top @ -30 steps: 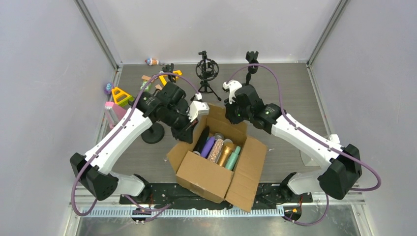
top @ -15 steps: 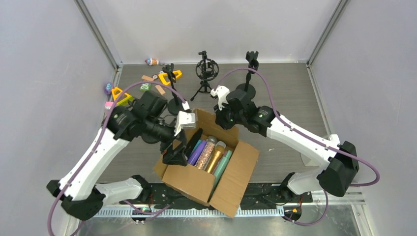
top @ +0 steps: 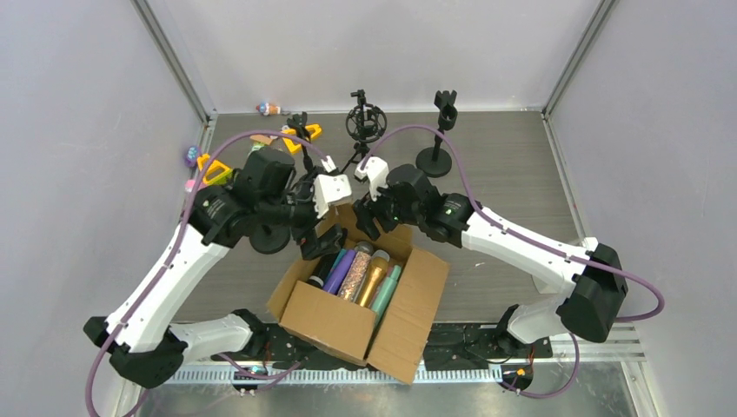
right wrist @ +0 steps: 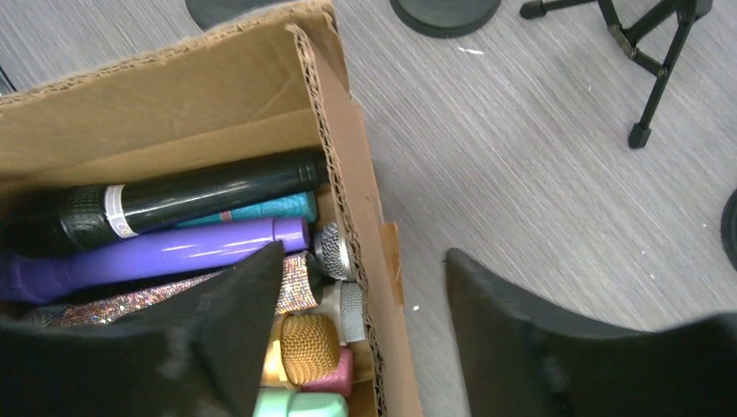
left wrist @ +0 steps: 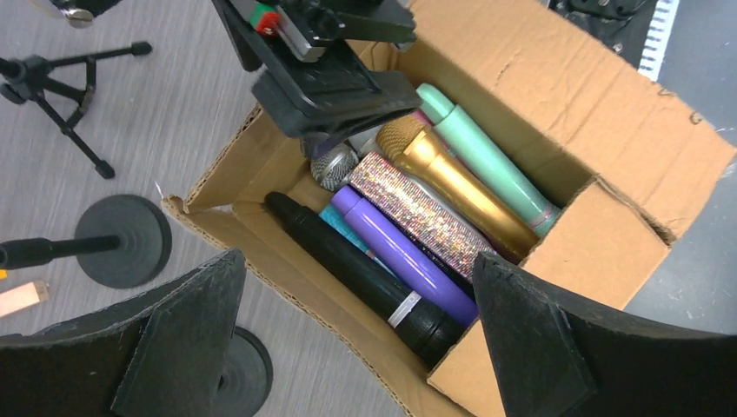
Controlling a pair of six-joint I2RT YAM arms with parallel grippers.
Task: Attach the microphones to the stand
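Note:
Several microphones lie side by side in an open cardboard box [top: 335, 317]: black [left wrist: 356, 269], cyan [left wrist: 341, 228], purple [left wrist: 404, 248], silver-glitter [left wrist: 417, 213], gold [left wrist: 452, 182] and mint green [left wrist: 487, 156]. A pink one [right wrist: 335, 378] shows under the gold head [right wrist: 304, 343]. My left gripper [top: 318, 248] [left wrist: 358, 261] hangs open over the box's left wall, holding nothing. My right gripper [top: 365, 221] [right wrist: 365, 252] is open, its jaws either side of the box's far wall [right wrist: 348, 174] without touching it. A round-base stand [top: 439, 139] and a tripod stand [top: 364, 130] are at the back, with no microphone on them.
Another slim stand [top: 302, 130] and a black round base [top: 269, 236] stand left of the box. Yellow and coloured toy pieces [top: 213, 169] lie at the back left by the wall. The box's open flaps [top: 413, 317] stick out toward the near right.
Both grippers have opened. The box has slid toward the near left. My left arm rose a little; my right gripper followed the box leftward.

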